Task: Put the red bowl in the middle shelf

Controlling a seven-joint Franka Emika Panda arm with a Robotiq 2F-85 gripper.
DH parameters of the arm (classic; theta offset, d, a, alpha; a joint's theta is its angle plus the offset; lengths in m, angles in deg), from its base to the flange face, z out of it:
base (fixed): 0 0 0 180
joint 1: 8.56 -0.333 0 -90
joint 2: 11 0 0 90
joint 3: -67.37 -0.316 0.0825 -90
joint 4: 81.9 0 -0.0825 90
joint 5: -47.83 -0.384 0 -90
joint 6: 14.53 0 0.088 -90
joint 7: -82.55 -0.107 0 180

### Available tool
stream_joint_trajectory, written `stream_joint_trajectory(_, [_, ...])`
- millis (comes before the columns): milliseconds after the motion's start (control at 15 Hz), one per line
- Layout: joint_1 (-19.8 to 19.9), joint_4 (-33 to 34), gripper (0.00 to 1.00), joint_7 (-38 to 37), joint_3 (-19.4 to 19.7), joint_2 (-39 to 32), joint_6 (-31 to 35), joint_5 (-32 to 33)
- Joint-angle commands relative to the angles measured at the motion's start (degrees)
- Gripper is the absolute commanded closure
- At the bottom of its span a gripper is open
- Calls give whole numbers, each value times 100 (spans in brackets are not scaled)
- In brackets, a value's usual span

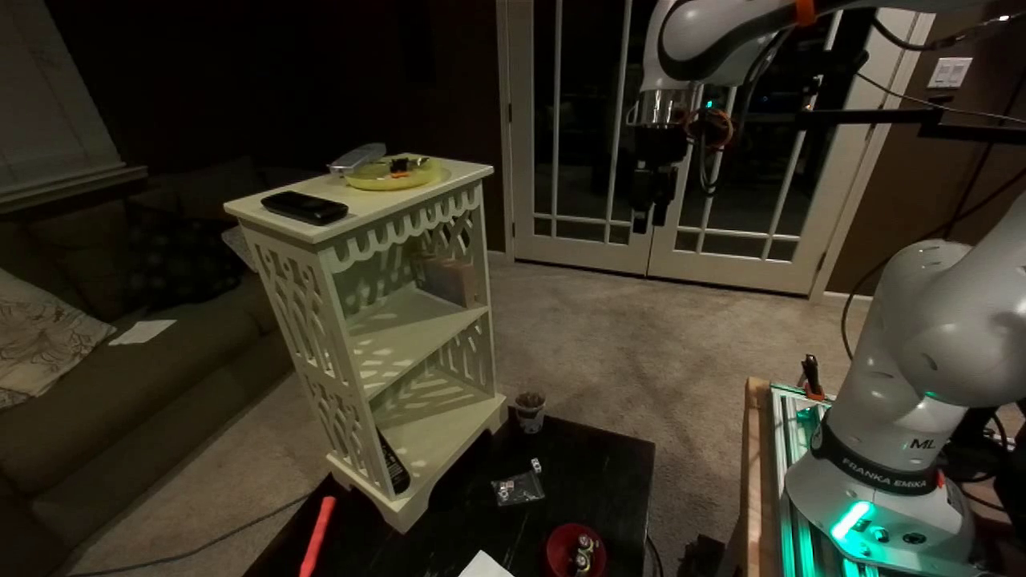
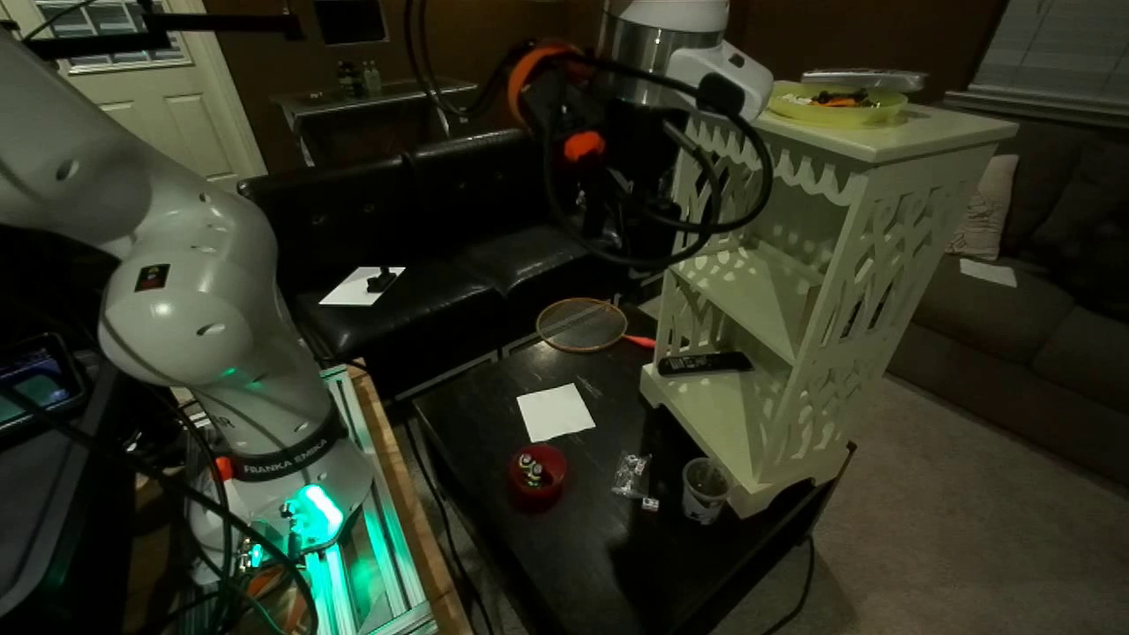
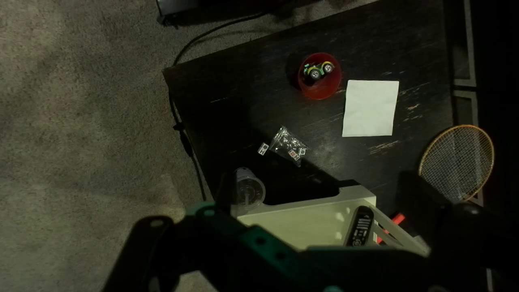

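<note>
The red bowl (image 1: 560,546) stands upright on the dark table, with a small toy car inside. It also shows in an exterior view (image 2: 542,499) and in the wrist view (image 3: 320,90). The middle shelf (image 1: 417,328) is the halfway board of the cream lattice-sided stand. It shows in an exterior view (image 2: 750,293) too; in the wrist view my gripper parts hide it. My gripper (image 1: 651,219) hangs high in the air, apart from bowl and stand. In the wrist view its fingers (image 3: 333,201) are spread, with nothing between them.
The stand's top holds a yellow plate (image 1: 383,175) and a black case (image 1: 304,207). A remote (image 1: 393,465) lies on the bottom board. A cup (image 2: 706,490), plastic bag (image 2: 631,474), white paper (image 2: 556,412) and racket (image 2: 582,324) lie around the bowl. A tan box (image 1: 449,278) sits at the middle shelf's back.
</note>
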Motion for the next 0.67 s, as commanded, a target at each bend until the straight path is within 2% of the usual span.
stream_joint_trajectory(0, [149,11,0,60,-126,-29,-10,-64])
stream_joint_trajectory(467, [149,11,0,60,-126,-29,-10,-64])
stream_joint_trajectory(600, [196,-359,0,-198,-214,24,241,-100])
